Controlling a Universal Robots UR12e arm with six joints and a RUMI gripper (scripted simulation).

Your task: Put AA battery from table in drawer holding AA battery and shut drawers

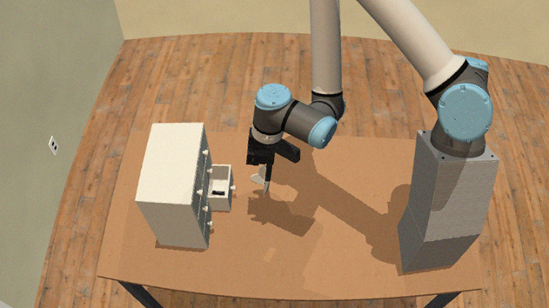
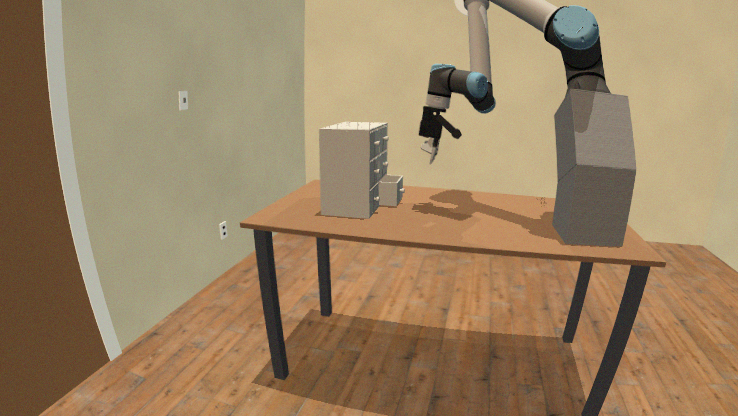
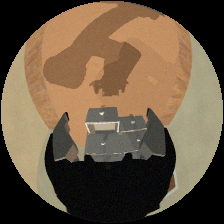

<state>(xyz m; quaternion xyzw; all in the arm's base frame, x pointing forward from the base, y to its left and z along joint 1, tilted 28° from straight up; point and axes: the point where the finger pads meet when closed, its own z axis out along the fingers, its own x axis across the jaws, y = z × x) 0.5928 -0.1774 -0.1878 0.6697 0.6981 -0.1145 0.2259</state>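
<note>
From above, I see the white chest [image 1: 171, 162] [image 2: 345, 173] [image 3: 117, 148] upright near the left edge of the bench [image 1: 234, 264] [image 2: 392, 224] [image 3: 65, 107], its knobbed fronts facing the right edge. One low drawer [image 1: 221, 203] [image 2: 388, 192] [image 3: 95, 116], in the column nearer the bench's far edge, is pulled out, and inside lies a small dark object [image 1: 218, 193] that looks like an AA battery. Whether it is one battery or two side by side, I can't tell. The gripper [image 1: 261, 184] [image 2: 428, 155] [image 3: 107, 110] hangs to the right of that drawer, its jaws wide apart with nothing between them. The grey pedestal [image 1: 457, 198] [image 2: 594, 206] carries the arm [image 1: 399, 14] [image 2: 479, 46] by the bench's right edge, toward the near right corner. From the side, the chest stands toward the near left corner, and the gripper points down, well above the bench top and clear of the open drawer; the other drawers look shut, and the drawer's side wall hides what it holds. Through the wrist view, the two fingers stand spread on either side of my sight of the chest fronts, with the open drawer showing its pale inside; the battery can't be made out there.
</note>
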